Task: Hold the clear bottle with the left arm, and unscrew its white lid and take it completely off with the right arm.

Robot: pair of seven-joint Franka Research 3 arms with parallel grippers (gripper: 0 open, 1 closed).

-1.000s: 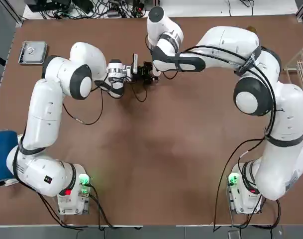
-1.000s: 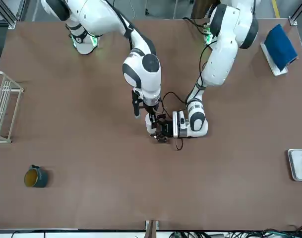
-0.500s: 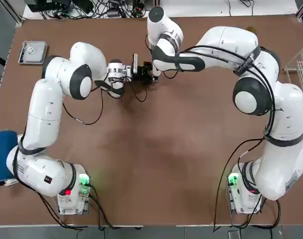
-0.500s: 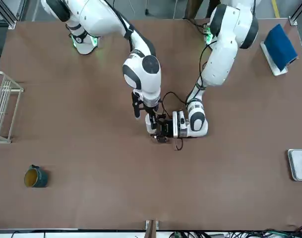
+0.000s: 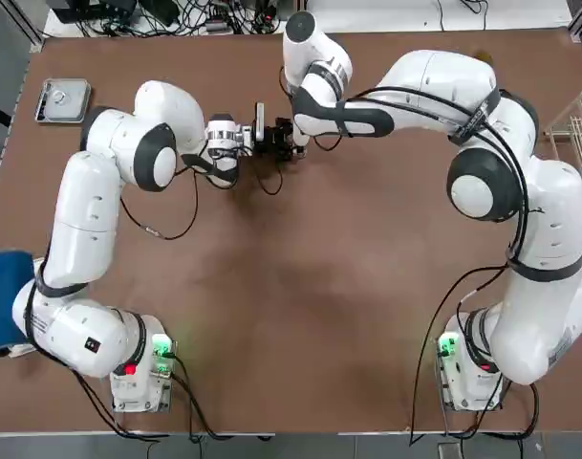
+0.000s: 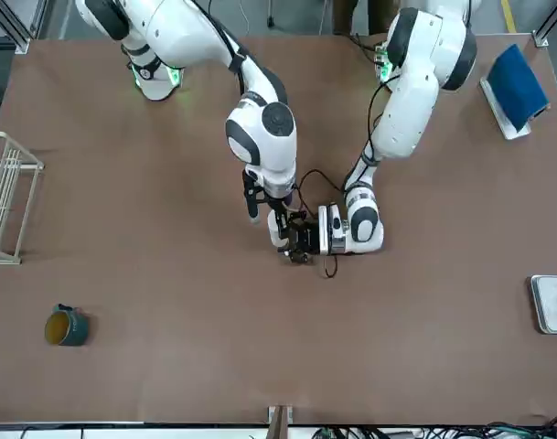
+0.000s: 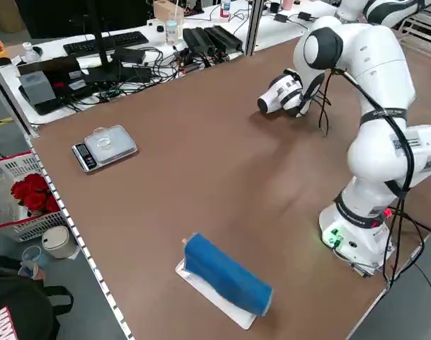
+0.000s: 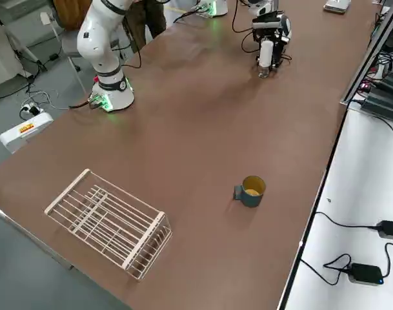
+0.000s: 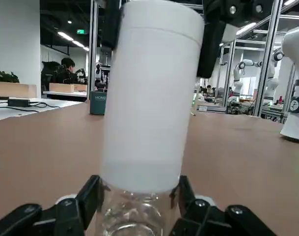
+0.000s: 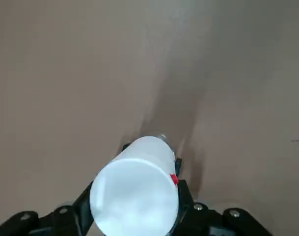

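The clear bottle (image 9: 132, 216) stands upright on the brown table, far from the arms' bases and near the middle. My left gripper (image 9: 137, 194) reaches in level from the side and is shut on its glassy lower part, one finger (image 9: 88, 199) on each side. The white lid (image 9: 149, 93) sits on top of the bottle. My right gripper (image 10: 134, 199) comes down from above and is shut on the white lid (image 10: 134, 191). In the top view the left gripper (image 5: 274, 143) and the right gripper (image 5: 291, 137) meet, and the bottle is hidden between them.
A teal cup (image 6: 66, 326) and a wire rack (image 6: 4, 197) stand on the robot's right side of the table. A small scale (image 5: 63, 99) lies at the far left corner. A blue roll (image 5: 6, 296) lies on a white sheet at the left edge.
The right gripper has drawn in slightly at the lid. Both arms otherwise stand as before, and the bottle has stayed in place.
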